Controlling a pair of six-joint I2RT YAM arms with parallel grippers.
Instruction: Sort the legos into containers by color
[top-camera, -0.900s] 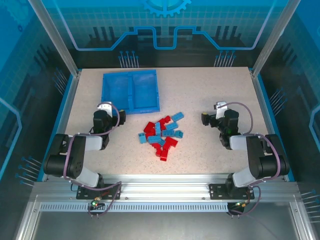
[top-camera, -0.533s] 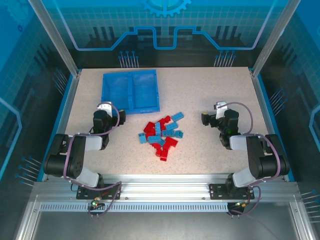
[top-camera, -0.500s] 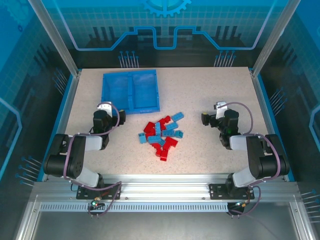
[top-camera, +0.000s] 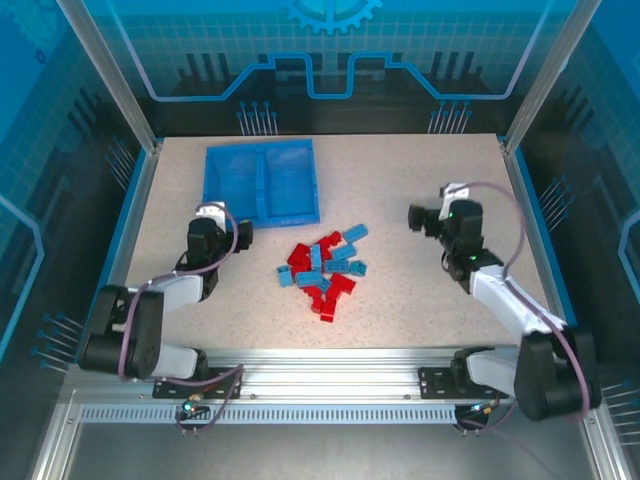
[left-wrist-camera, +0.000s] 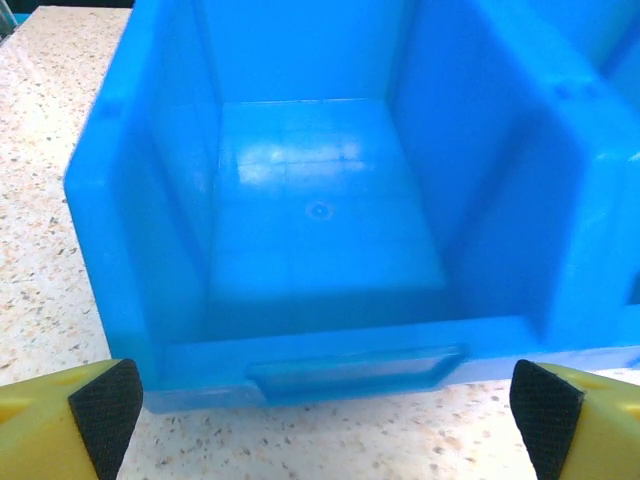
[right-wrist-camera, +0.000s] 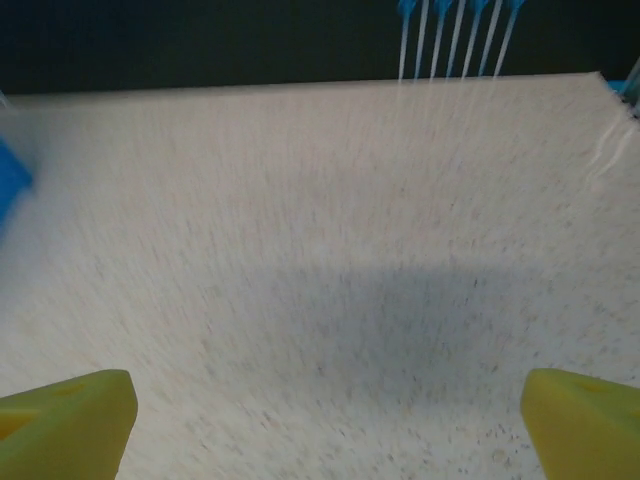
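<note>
The legos lie in one loose pile (top-camera: 322, 266) at mid-table, red bricks (top-camera: 300, 256) mixed with light blue ones (top-camera: 353, 234). The blue two-compartment tray (top-camera: 262, 150) sits at the far left with both compartments bare. My left gripper (top-camera: 212, 222) hovers just short of the tray's near wall. In the left wrist view it (left-wrist-camera: 325, 405) is open, its fingers (left-wrist-camera: 100, 405) wide apart in front of the tray (left-wrist-camera: 120, 200). My right gripper (top-camera: 432, 215) is right of the pile, and in its wrist view it (right-wrist-camera: 328, 420) is open over bare table.
Blue rails and clear walls border the speckled table (top-camera: 420, 160). Blue-tipped lines are printed on the wall at the far edge. A corner of the tray (right-wrist-camera: 10, 175) shows at the left of the right wrist view. Both arm bases stand at the near edge.
The right arm has lifted its gripper higher above the table; its wrist view is motion-blurred. The left arm's elbow has dropped back while its gripper stays by the tray.
</note>
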